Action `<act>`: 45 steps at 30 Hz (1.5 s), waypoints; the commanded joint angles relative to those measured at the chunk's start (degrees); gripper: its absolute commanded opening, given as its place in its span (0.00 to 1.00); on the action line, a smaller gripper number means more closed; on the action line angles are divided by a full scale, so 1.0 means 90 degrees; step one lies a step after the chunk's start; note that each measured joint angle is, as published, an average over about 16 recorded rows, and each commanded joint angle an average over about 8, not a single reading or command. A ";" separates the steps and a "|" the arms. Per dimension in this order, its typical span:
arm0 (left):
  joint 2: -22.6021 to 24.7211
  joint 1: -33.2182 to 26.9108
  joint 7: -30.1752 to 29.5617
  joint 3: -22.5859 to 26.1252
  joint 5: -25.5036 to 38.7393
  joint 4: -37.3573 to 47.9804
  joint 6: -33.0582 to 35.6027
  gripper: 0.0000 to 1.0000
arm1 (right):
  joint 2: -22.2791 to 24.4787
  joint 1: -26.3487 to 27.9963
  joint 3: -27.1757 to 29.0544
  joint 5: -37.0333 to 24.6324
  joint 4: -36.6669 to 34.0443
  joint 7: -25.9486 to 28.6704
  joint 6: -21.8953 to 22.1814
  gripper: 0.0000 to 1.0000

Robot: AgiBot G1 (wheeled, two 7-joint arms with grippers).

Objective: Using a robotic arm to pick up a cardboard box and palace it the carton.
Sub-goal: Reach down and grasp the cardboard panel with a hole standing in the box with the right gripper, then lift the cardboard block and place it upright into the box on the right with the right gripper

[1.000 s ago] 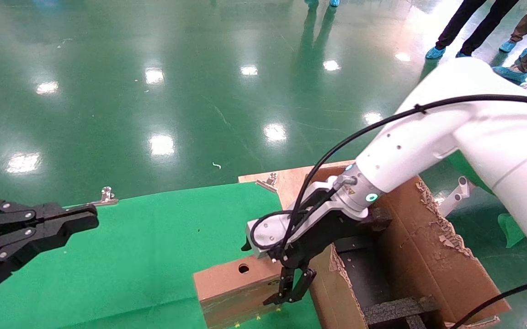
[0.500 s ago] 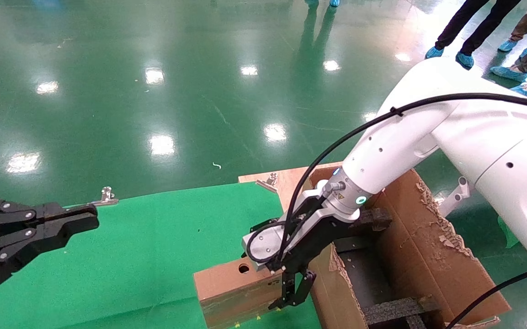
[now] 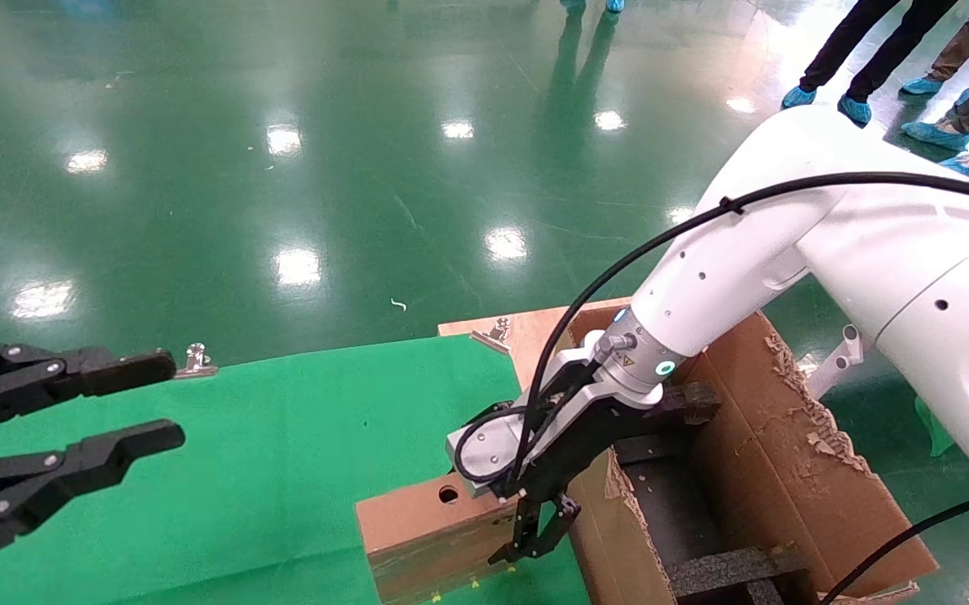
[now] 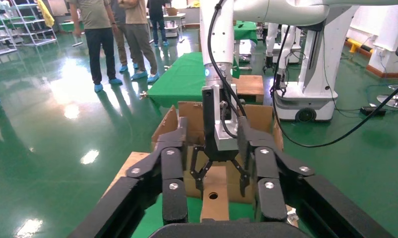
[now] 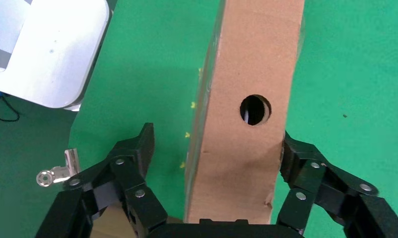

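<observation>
Right gripper [image 3: 526, 538]: black jointed fingers [image 5: 132, 163] spread apart, straddling the end of the cardboard box [image 3: 425, 529]; in the right wrist view one finger lies against the box's far edge, the other stands clear of the near side, so nothing is grasped. Cardboard box: small, closed, brown, with a round hole [image 5: 255, 109] in its top face; rests on the green cloth [image 3: 265, 454], its end just beside the carton's near wall. Carton [image 3: 795, 470]: large, brown, corrugated, ragged torn flaps, black foam inserts [image 3: 728, 567] inside; stands at the cloth's right edge. Robotic arm [image 3: 787, 244]: white, teal light ring at the wrist, black cable looping along it; reaches down over the carton's corner to the box. Left gripper [image 3: 148, 399]: black fingers released and parted, hovering above the cloth's left side, well apart from the box. Metal clips [image 3: 196, 360] at the cloth's far edge. Glossy green floor [image 3: 282, 168]; bystanders [image 3: 913, 50] in blue shoe covers at far right.
</observation>
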 commanded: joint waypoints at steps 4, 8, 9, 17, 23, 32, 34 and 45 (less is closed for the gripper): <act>0.0000 0.0000 0.0000 0.0000 0.0000 0.0000 0.0000 1.00 | 0.0005 -0.0002 0.0009 -0.0011 0.0012 0.0006 0.0000 0.00; 0.0000 0.0000 0.0000 0.0000 0.0000 0.0000 0.0000 1.00 | 0.0006 -0.0004 0.0012 -0.0017 0.0017 0.0008 -0.0001 0.00; 0.0000 0.0000 0.0000 0.0000 0.0000 0.0000 0.0000 1.00 | 0.0007 -0.0004 0.0012 -0.0018 0.0018 0.0009 -0.0001 0.00; 0.0000 0.0000 0.0000 0.0000 0.0001 0.0000 0.0000 1.00 | 0.0010 -0.0009 0.0016 -0.0026 0.0023 0.0012 -0.0008 0.00; 0.0000 0.0000 0.0000 0.0000 0.0001 0.0000 0.0000 1.00 | 0.0013 -0.0011 0.0016 -0.0029 0.0026 0.0014 -0.0007 0.00; 0.0000 0.0000 0.0000 0.0000 0.0001 0.0000 0.0000 1.00 | 0.0110 0.0055 0.0084 0.0149 -0.0141 0.0112 0.0079 0.00; 0.0000 0.0000 0.0000 0.0000 0.0001 0.0000 0.0000 1.00 | 0.0164 0.0148 0.0139 0.0229 -0.0258 0.0143 0.0100 0.00; 0.0000 0.0000 0.0000 0.0001 0.0001 0.0000 0.0000 1.00 | 0.0362 0.1487 0.0374 0.0323 -0.1258 -0.0151 -0.0012 0.00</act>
